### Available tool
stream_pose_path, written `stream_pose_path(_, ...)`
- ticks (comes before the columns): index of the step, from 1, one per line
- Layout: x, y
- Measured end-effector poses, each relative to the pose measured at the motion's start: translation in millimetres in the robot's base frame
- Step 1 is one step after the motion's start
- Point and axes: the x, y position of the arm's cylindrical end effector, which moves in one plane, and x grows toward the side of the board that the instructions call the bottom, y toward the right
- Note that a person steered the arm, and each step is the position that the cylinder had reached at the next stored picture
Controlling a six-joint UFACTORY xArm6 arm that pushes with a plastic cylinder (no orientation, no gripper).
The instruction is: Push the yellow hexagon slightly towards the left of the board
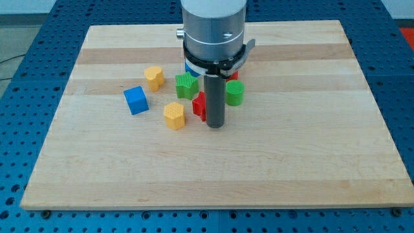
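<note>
The yellow hexagon [174, 115] lies on the wooden board [213, 175], left of centre. My tip [215, 125] rests on the board a short way to the view's right of it and a little lower. It is apart from the hexagon. A red block [199, 105] sits right against the left side of the rod, between the rod and the hexagon. A second yellow block [154, 77], of a more notched shape, lies further up and left.
A blue cube [136, 100] lies left of the hexagon. A green block [186, 85] is above the red one, and a green block [235, 93] is right of the rod. Another red block [235, 76] and a blue block [190, 67] are partly hidden behind the arm.
</note>
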Motion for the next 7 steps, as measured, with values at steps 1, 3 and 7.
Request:
stream_pose_path(1,0,-1)
stream_pose_path(3,0,-1)
stream_pose_path(7,-9,-66)
